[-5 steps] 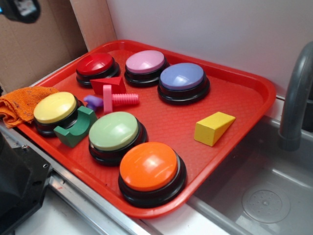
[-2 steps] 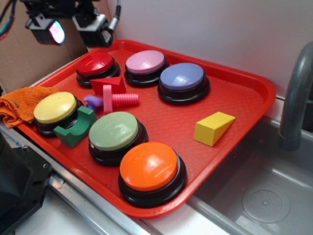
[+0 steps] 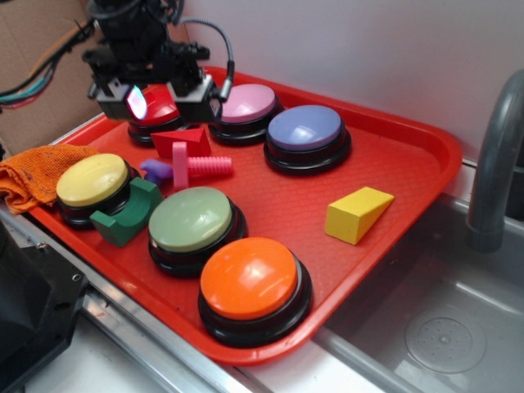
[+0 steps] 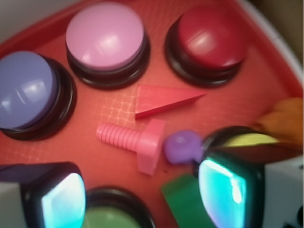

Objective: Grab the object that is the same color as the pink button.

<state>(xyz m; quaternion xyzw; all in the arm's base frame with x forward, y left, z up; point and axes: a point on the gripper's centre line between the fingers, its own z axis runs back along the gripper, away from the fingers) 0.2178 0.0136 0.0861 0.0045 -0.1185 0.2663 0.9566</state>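
The object, a bright pink toy bolt, lies on its side on the red tray, between a red wedge block and a green button. The pale pink button stands at the tray's back, between a red button and a lavender-blue one. My gripper hovers open over the back left of the tray, above the red button, with nothing between its fingers. The bolt lies just ahead of the fingertips in the wrist view.
A small purple piece touches the bolt's head. Yellow, green and orange buttons, a green block and a yellow wedge share the tray. An orange cloth lies left; a sink and faucet are right.
The gripper has come down and to the right from the upper left corner, and now hangs over the red button, near the bolt. Nothing on the tray has moved.
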